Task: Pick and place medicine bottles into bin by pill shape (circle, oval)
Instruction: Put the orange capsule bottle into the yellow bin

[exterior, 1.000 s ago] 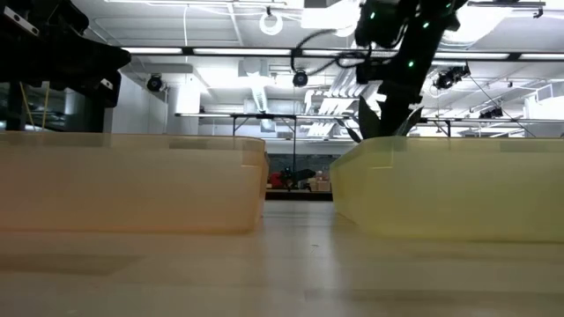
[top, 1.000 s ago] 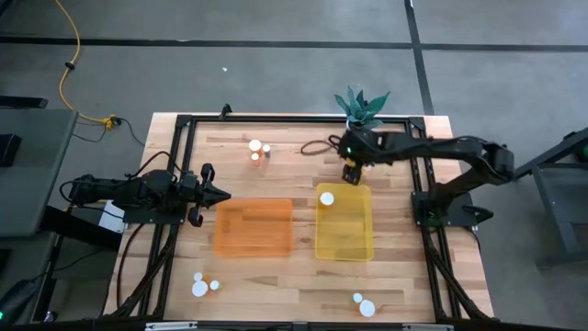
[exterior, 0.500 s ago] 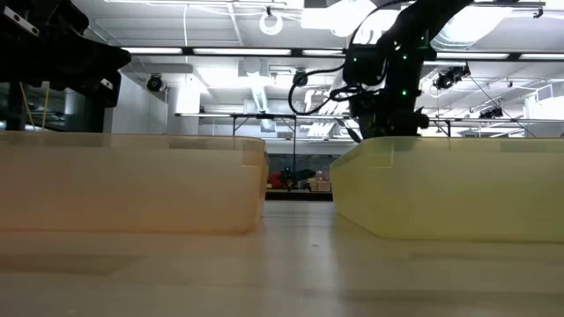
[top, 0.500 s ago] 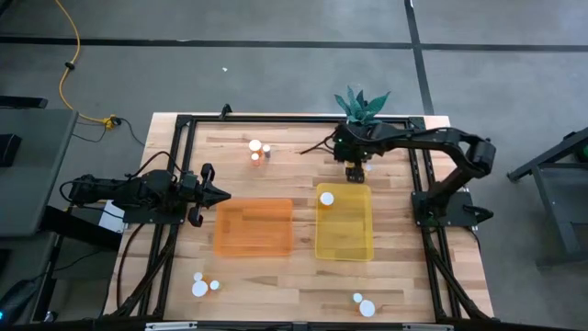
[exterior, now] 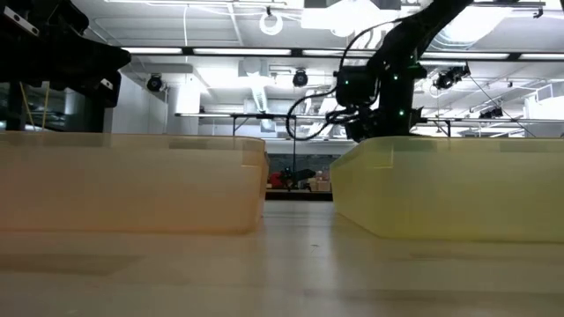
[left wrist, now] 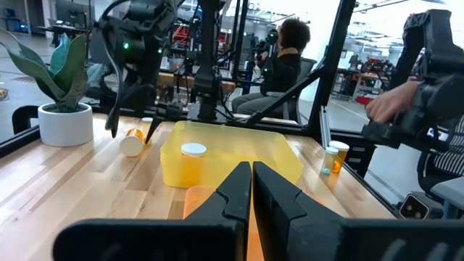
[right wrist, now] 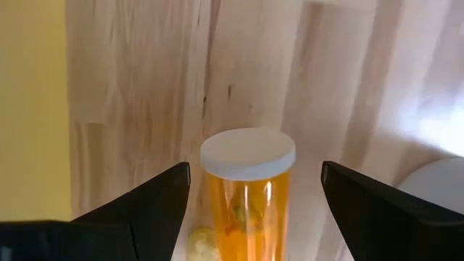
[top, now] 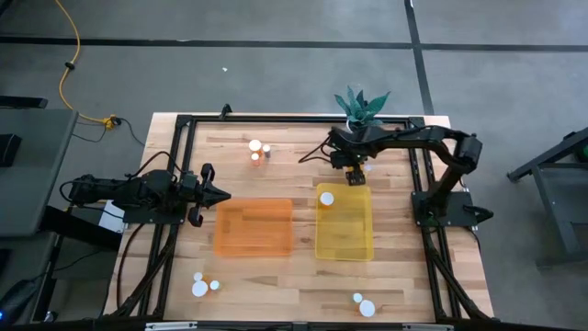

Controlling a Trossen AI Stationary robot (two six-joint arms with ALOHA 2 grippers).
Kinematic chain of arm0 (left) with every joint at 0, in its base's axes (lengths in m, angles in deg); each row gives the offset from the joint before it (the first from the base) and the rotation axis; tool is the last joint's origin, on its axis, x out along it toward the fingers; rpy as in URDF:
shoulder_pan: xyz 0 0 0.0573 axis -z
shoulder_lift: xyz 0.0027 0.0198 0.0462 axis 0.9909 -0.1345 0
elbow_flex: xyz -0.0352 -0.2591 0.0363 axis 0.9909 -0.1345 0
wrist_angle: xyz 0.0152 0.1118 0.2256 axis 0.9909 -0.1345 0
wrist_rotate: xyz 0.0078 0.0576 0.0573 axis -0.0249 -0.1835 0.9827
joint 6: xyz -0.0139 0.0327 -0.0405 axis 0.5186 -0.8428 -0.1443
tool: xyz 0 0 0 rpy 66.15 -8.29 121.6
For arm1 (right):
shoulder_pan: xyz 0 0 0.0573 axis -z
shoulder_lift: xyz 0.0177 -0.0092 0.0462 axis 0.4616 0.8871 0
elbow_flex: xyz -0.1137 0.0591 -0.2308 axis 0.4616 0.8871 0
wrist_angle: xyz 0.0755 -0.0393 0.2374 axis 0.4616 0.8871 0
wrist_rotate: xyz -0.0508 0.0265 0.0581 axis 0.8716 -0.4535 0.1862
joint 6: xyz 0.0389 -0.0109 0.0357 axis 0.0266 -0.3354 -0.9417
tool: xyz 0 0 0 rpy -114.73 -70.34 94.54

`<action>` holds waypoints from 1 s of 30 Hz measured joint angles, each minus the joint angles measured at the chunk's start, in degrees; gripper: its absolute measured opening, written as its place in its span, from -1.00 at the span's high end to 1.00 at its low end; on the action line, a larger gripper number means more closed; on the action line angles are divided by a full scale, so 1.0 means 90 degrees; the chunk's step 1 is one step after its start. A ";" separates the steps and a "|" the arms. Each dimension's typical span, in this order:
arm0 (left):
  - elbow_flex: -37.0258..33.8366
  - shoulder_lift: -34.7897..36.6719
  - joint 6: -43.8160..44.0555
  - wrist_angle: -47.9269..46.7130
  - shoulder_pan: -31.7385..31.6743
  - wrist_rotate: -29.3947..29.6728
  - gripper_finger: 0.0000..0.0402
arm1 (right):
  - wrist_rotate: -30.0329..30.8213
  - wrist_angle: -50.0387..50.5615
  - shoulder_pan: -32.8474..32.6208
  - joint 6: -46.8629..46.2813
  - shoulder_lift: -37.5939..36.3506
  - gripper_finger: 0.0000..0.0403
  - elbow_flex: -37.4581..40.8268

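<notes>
My right gripper (top: pixel 354 171) is open, low over the table just beyond the yellow bin's (top: pixel 345 241) far edge, near the potted plant (top: pixel 360 106). Its fingers stand on either side of an amber bottle with a white cap (right wrist: pixel 248 181), which lies on the wood and also shows in the left wrist view (left wrist: pixel 132 142). They do not touch it. One bottle (top: pixel 327 198) stands in the yellow bin's far corner. The orange bin (top: pixel 253 228) holds no bottle that I can see. My left gripper (top: pixel 220 195) is shut and empty at the orange bin's left side.
Three bottles (top: pixel 258 150) stand at the far middle, three (top: pixel 202 285) near the front left and two (top: pixel 363 303) near the front right. The plant's white pot (left wrist: pixel 65 122) is close to my right gripper. A person (left wrist: pixel 286 54) sits beyond the table.
My right gripper has gone down behind the yellow bin's far edge toward the lying bottle, while its arm has folded in toward the table's far side.
</notes>
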 joint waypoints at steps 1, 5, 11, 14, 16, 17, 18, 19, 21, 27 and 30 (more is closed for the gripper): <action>0.0000 0.0002 0.0000 0.0000 0.0000 0.0000 0.97 | 0.0001 0.0001 0.0000 0.0037 0.0058 -0.51 0.0000; 0.0000 0.0000 0.0000 0.0000 0.0001 0.0000 0.97 | 0.0018 -0.0097 0.0000 0.0050 0.0252 -0.51 0.0000; 0.0000 0.0001 0.0000 -0.0002 0.0000 0.0000 0.97 | 0.0141 -0.0258 0.0000 0.0035 0.0268 -0.51 0.0000; 0.0000 0.0000 0.0000 -0.0002 -0.0001 0.0000 0.97 | 0.0213 -0.0256 0.0000 0.0035 0.0269 -0.49 0.0000; 0.0000 0.0000 0.0000 0.0000 -0.0001 0.0000 0.97 | 0.0212 -0.0255 0.0000 0.0035 0.0272 -0.44 0.0000; 0.0000 0.0002 0.0000 -0.0002 -0.0001 0.0000 0.97 | 0.0212 -0.0254 0.0000 0.0035 0.0272 -0.41 0.0000; 0.0000 0.0001 0.0000 -0.0002 -0.0001 0.0000 0.97 | 0.0212 -0.0260 0.0000 0.0035 0.0272 -0.37 0.0000; 0.0000 0.0000 0.0000 -0.0001 0.0001 0.0000 0.97 | 0.0212 -0.0268 0.0000 0.0035 0.0272 -0.33 0.0000; 0.0000 0.0001 0.0000 -0.0001 0.0001 0.0000 0.97 | 0.0212 -0.0304 0.0000 0.0035 0.0272 -0.26 0.0000; 0.0000 0.0000 0.0000 -0.0002 -0.0001 0.0000 0.97 | 0.0210 -0.0392 0.0000 0.0035 0.0272 -0.08 0.0000; 0.0000 0.0000 0.0000 0.0000 0.0001 0.0000 0.97 | 0.0210 -0.0390 0.0000 0.0034 0.0272 -0.04 0.0000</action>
